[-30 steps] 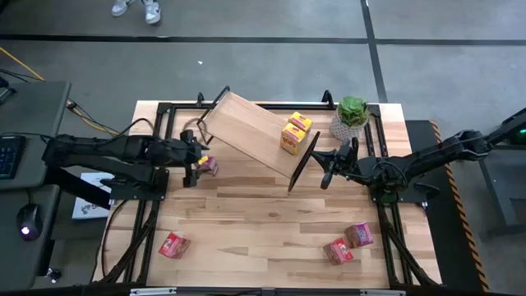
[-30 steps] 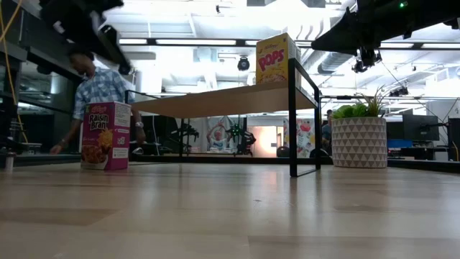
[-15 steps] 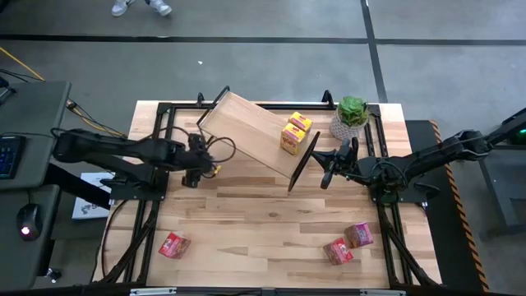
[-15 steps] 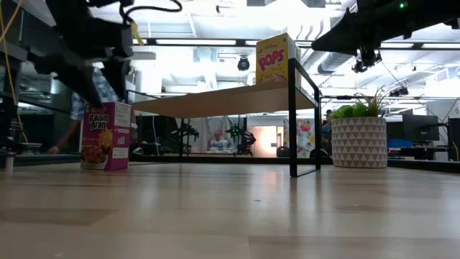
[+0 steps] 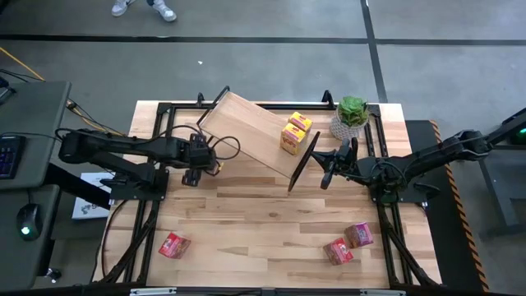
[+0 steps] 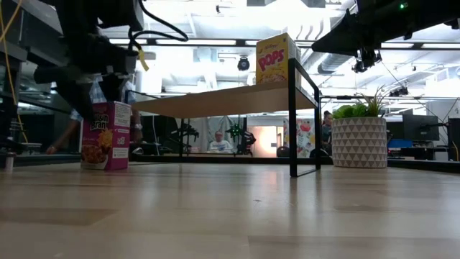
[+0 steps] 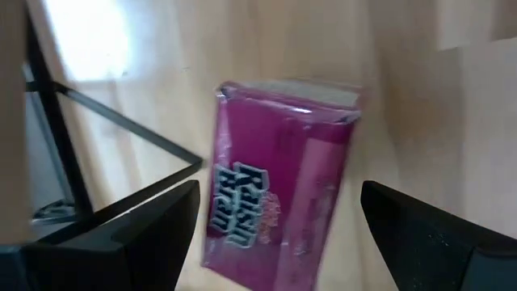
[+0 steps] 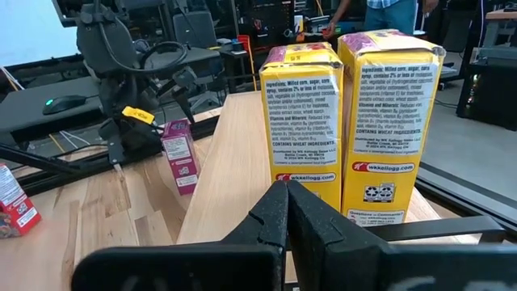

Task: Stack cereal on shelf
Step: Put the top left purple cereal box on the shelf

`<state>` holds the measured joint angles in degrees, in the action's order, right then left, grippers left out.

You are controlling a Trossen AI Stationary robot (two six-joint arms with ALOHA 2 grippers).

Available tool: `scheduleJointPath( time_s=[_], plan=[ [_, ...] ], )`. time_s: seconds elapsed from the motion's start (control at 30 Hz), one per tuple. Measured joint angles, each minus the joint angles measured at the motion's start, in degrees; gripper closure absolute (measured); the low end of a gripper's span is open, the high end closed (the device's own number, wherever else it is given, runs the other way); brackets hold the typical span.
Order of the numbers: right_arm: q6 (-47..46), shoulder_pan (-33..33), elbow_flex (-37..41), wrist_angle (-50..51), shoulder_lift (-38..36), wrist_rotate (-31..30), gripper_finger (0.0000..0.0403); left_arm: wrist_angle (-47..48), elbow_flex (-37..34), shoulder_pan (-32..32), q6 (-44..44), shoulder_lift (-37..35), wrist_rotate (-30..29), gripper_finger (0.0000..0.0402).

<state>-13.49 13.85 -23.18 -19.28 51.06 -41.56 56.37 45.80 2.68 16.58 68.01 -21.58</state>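
From the high view, the left tool [image 5: 200, 162] is hanging over the magenta box at the near-left end of the shelf [image 5: 246, 131], fingers spread wide and holding nothing yet. Two yellow boxes [image 5: 294, 134] are sitting together on the shelf's right end, so that part looks done. The right tool [image 5: 326, 174] is waiting just off the shelf's right frame, fingers pressed together and empty, with the potted plant [image 5: 351, 117] just behind it. Three red and pink boxes are lying loose on the table [image 5: 263, 214]: one at front left [image 5: 173, 244] and a pair at front right [image 5: 348, 243].

In the low view, the magenta box [image 6: 106, 135] is standing upright on the table beside the shelf, the left arm looming right over it, and a yellow box [image 6: 276, 58] is perching on the plank.

In the left wrist view, the magenta box [image 7: 275, 182] is filling the gap between the two open fingers [image 7: 129, 242], neither one touching it.

In the right wrist view, the closed fingers [image 8: 287, 212] are pointing at the two yellow boxes [image 8: 349, 121] on the plank, the magenta one [image 8: 179, 153] off beyond.

By this reckoning, two are shelved and four are left, and the magenta box looks next.
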Motion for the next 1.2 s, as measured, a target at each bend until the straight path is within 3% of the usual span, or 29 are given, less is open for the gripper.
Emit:
scheduleJointPath(
  time_s=[0.23, 0.57, 0.77, 1.07, 1.2],
  plan=[
    [0.0, 0.0, 0.0, 0.1, 0.0, 0.0, 0.0403, 0.0, 0.0, 0.0, -0.4, 0.0, 3.3, 0.0082],
    [0.0, 0.0, 0.0, 0.1, 0.0, 0.0, 0.0403, 0.0, 0.0, 0.0, -0.4, 0.0, 3.3, 0.0184],
    [0.0, 0.0, 0.0, 0.1, 0.0, 0.0, 0.0403, 1.9, 1.5, -0.3, -0.9, -0.4, 4.9, 0.0218],
    [0.0, 0.0, 0.0, 0.1, 0.0, -0.3, 0.0403, 13.4, 18.7, -1.4, -12.3, -0.4, 19.8, 0.0222],
    [0.0, 0.0, 0.0, 0.1, 0.0, -0.3, 0.0403, 14.6, 28.6, -3.6, -12.3, -0.5, 17.8, 0.0222]
  ],
)
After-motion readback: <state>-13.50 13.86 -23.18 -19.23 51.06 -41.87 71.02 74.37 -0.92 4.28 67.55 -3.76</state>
